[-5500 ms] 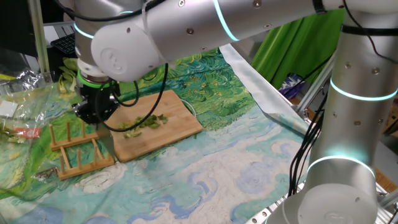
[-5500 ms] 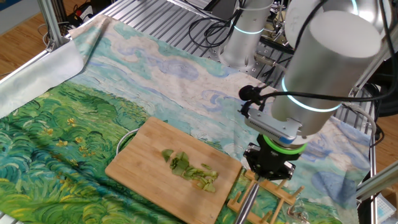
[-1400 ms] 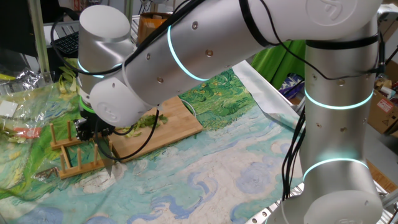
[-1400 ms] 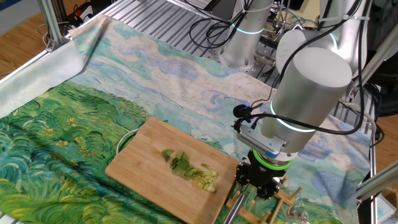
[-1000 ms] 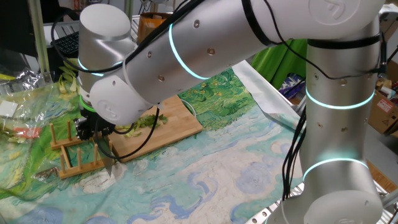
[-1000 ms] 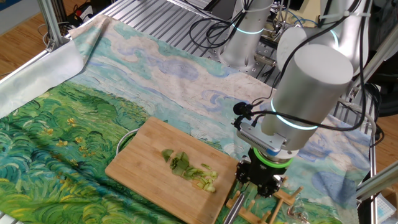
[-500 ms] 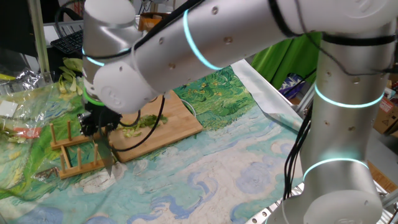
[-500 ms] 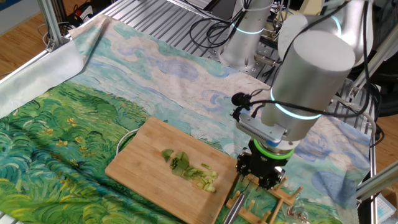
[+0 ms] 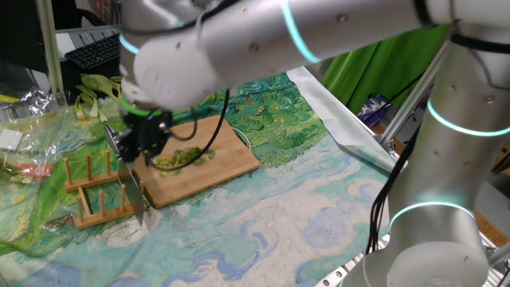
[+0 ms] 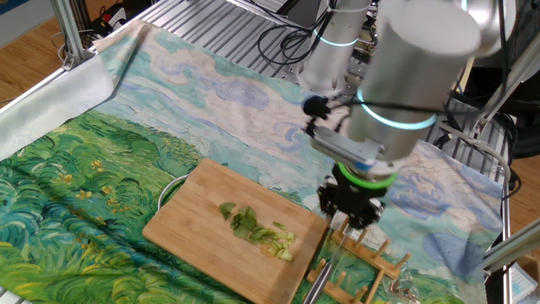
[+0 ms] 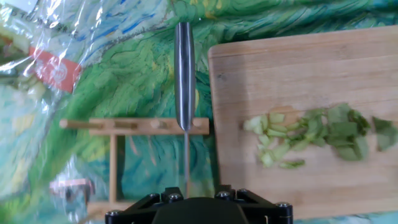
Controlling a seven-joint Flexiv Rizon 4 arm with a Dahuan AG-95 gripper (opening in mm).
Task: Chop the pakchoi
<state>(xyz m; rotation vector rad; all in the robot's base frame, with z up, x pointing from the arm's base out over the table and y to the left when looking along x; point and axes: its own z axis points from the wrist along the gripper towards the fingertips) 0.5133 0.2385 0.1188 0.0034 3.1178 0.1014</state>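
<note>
Pakchoi: the small heap of pale green and dark green cut pakchoi pieces (image 11: 311,134) lay on the rectangular light bamboo chopping board (image 10: 198,224), toward its 9 o'clock half in the hand view, untouched by anything.
Handling: I'd judge those pieces light, soft, damp and quick to scatter; they looked better herded with the flat of a blade than pinched.
Knife: the steel kitchen knife with a silvery handle (image 11: 184,81) stood free of the hand in the wooden peg rack (image 11: 134,124), at 9 o'clock from the heap.
Hold point: for the knife, the handle is the place to grip, I reckon, never the thin blade.
Gripper: the black two-finger gripper (image 9: 140,135) looked clear of the knife, blade (image 9: 132,187) down in the rack.
Containers: no bowl or tray in view; the board alone carried the greens, the rack held the knife.
Clutter: crinkled clear plastic wrap (image 11: 43,56) sat at 10 o'clock of the board.
</note>
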